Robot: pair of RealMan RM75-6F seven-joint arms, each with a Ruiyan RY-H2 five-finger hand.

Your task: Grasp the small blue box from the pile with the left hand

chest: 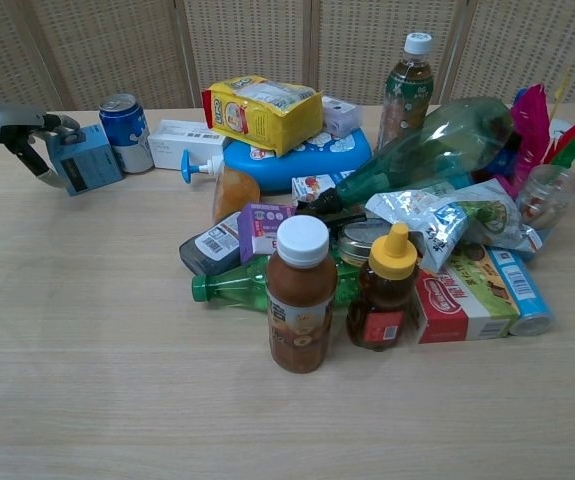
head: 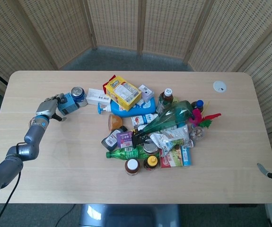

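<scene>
At left on the pale wooden table [head: 69, 156], the left hand [head: 49, 108] wraps fingers round the small blue cardboard box [head: 68, 103], contact unclear; right hand [head: 271, 173] mostly cut off, its fingers untellable; wicker screens [head: 117, 23] behind
</scene>
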